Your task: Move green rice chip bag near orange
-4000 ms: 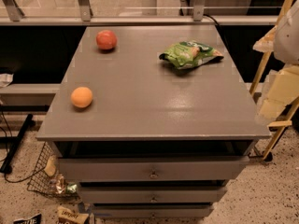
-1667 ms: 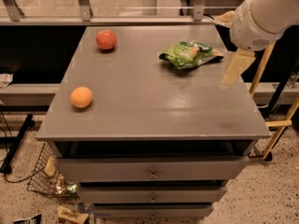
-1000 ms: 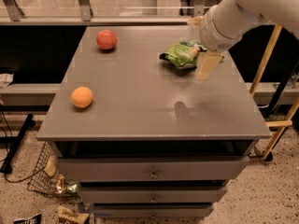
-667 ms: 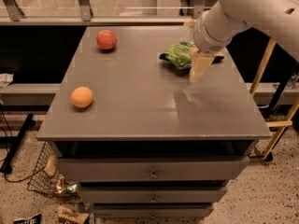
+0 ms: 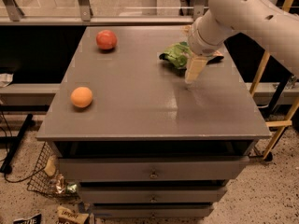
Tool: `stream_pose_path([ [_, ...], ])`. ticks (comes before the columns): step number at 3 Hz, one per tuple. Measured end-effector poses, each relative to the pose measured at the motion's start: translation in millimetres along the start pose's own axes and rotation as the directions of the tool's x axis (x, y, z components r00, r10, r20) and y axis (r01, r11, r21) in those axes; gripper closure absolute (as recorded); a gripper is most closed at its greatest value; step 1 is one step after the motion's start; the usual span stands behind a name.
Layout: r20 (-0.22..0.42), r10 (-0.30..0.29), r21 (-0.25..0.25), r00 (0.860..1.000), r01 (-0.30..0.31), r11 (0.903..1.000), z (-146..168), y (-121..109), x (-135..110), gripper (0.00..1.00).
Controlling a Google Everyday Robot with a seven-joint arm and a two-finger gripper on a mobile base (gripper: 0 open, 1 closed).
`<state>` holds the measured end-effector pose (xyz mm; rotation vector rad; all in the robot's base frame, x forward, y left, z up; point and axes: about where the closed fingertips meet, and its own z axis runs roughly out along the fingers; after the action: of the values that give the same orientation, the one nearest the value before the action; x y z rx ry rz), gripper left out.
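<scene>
Hanging gripper at the green rice chip bag's near edge, its jaws wide open.

White arm (small dark holes along it); cream tapered tool over the table.

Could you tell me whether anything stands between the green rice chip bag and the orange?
Nothing visible does: only bare tabletop lies between the green rice chip bag and the orange. The red-orange fruit sits further back, off that line. The gripper hangs at the bag's near edge.
</scene>
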<state>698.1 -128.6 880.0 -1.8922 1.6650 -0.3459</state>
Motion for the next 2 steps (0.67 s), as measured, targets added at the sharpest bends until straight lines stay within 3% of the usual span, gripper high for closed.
stream_pose_path([
  [2,0.015,0.010,-0.007,1.000,-0.010,0.9999,15.9,-7.0,0.3,0.49],
])
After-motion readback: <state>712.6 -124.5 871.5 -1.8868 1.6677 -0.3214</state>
